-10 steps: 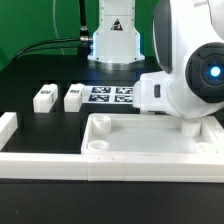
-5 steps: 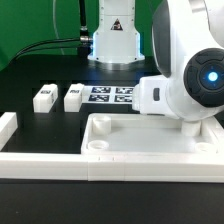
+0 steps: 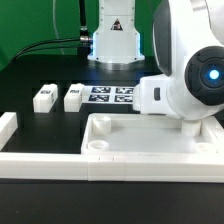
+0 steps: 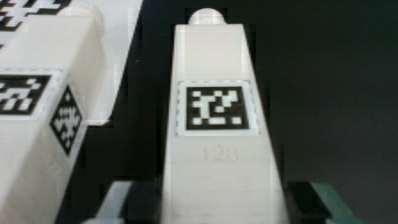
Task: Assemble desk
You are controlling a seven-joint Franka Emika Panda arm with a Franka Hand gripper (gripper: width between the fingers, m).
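Observation:
In the wrist view a white square desk leg point(image 4: 217, 150) with a black-and-white tag lies lengthwise on the black table. My gripper point(image 4: 222, 208) straddles its near end, with a fingertip point(image 4: 139, 205) pressed against each side, shut on it. A second tagged leg point(image 4: 36, 100) lies beside it. In the exterior view the white tray-like desk top point(image 3: 150, 140) with round corner sockets sits at the front. Two more legs point(image 3: 42, 97) point(image 3: 73, 97) stand behind it towards the exterior view's left. The arm's body hides the gripper there.
The marker board point(image 3: 110, 95) lies behind the desk top. A low white border wall point(image 3: 45, 160) runs along the front and turns up at the exterior view's left point(image 3: 7, 125). The robot base point(image 3: 113, 40) stands at the back. The arm's bulk point(image 3: 190, 70) fills the exterior view's right.
The arm's wrist housing shifts only slightly sideways between the frames. The desk top and the two legs at the exterior view's left have not moved.

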